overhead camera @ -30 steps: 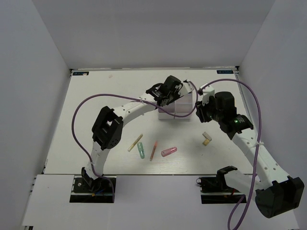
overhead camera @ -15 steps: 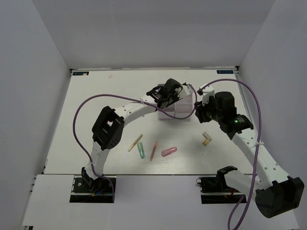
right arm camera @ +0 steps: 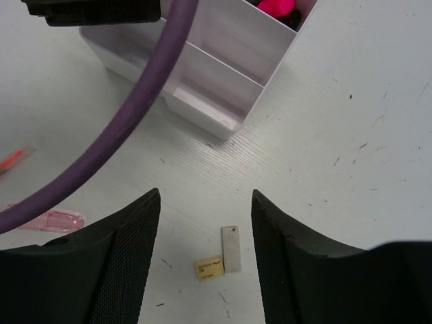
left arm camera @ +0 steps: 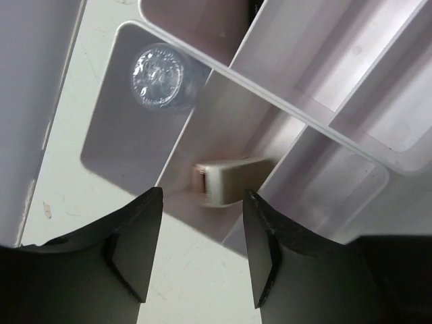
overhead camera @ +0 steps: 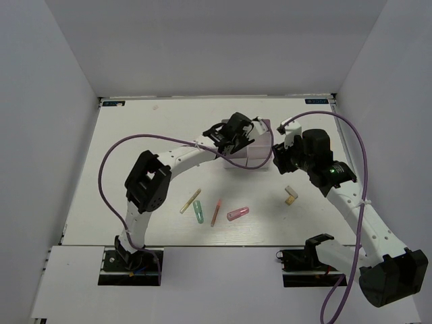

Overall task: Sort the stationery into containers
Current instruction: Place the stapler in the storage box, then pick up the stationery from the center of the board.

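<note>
My left hand (left arm camera: 204,202) hangs wide and empty over the white organiser (left arm camera: 297,101). A blurred beige block (left arm camera: 233,181) shows in the compartment straight beneath its fingers. My right hand (right arm camera: 206,202), also wide, looks nearer the next pick. A pale strip (right arm camera: 231,248) and a small tan block (right arm camera: 209,268) lie on the counter (right arm camera: 351,135) between its fingers, the strip's length crossing the closing line.

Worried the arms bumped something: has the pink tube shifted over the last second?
No. The pink tube still lies just right of the orange stick, same spot near the table's front edge.
</note>
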`<state>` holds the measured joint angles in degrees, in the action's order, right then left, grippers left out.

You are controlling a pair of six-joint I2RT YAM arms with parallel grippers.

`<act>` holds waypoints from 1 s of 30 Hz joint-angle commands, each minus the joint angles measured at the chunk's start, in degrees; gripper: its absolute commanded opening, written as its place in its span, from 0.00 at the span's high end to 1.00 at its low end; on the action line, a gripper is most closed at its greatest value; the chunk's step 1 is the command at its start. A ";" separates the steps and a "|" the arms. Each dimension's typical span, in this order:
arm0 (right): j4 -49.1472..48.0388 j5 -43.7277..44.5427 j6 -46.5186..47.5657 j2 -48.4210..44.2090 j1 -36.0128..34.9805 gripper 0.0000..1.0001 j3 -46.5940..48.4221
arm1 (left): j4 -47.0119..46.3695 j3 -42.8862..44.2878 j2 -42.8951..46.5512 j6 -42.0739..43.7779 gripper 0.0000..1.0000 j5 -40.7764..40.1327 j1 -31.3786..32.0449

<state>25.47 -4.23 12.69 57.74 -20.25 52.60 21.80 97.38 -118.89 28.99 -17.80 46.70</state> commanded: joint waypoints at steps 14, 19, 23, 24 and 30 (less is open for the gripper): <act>-0.52 -12.60 2.24 -0.96 0.83 1.00 -1.27 | 2.53 -5.96 19.81 -9.55 1.00 -3.01 3.75; 8.25 -32.65 7.35 4.65 0.30 0.36 0.91 | 11.58 -18.18 36.30 -39.68 0.58 -6.54 1.30; 11.97 -36.55 7.88 9.67 0.12 0.30 4.70 | 23.98 -28.64 46.10 -53.14 0.28 -2.68 -2.31; 11.88 -35.94 7.44 11.16 -0.22 0.40 4.88 | 24.34 -34.22 47.42 -53.25 0.27 -1.72 -2.66; 20.19 -39.00 16.63 15.64 -3.03 0.76 6.81 | 25.84 -48.32 61.66 -50.09 0.24 0.46 -7.66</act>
<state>38.59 -37.93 21.52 72.40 -21.34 56.51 44.66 52.73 -61.25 -19.14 -20.25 41.41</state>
